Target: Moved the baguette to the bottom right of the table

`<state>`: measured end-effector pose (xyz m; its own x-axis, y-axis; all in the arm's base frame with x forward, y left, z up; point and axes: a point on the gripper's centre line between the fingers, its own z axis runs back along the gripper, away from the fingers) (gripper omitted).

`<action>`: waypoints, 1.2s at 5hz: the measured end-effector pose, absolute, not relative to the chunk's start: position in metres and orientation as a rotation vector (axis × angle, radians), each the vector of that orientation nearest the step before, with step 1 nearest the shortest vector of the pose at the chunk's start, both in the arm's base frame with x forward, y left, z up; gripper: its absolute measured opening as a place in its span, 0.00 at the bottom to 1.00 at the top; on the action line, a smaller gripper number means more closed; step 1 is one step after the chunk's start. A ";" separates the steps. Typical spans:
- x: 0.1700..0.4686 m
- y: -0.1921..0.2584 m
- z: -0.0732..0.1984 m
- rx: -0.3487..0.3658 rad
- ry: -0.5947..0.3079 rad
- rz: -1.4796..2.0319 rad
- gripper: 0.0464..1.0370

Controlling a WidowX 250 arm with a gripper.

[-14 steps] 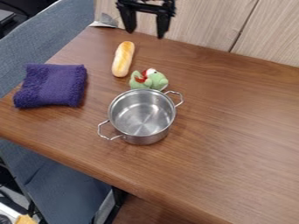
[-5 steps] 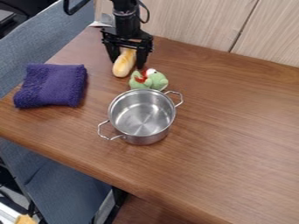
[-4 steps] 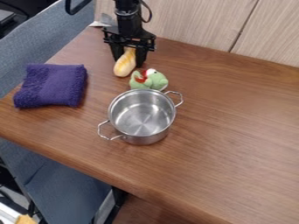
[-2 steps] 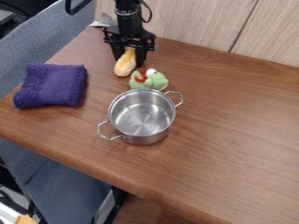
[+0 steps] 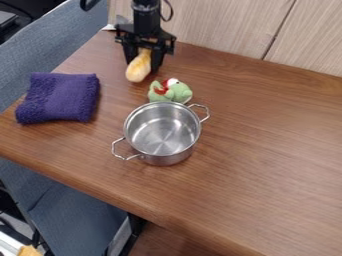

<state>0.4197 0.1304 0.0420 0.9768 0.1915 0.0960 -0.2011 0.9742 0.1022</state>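
Black gripper holding a baguette at the table's upper left; below, a green toy just behind a steel pot (two handles, nothing inside). Purple cloth at left.

From here, the widest way through is over the right side of the bench, running from along the panelled wall down to the near edge. The steel pot stands squarely in the middle, its looped handles poking out to the upper right and lower left, and the green stuffed toy sits right behind it, blocking the direct line forward. Over on the left, a narrower lane runs between the pot and the purple cloth.
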 end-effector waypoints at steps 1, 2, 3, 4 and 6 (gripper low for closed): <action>0.414 0.129 0.049 0.113 -0.053 0.202 0.62; 0.409 0.121 0.088 0.096 -0.102 0.188 0.62; 0.392 0.090 0.111 0.069 -0.140 0.113 0.62; 0.368 0.055 0.129 0.051 -0.155 0.032 0.62; 0.313 -0.037 0.128 0.042 -0.163 -0.182 0.62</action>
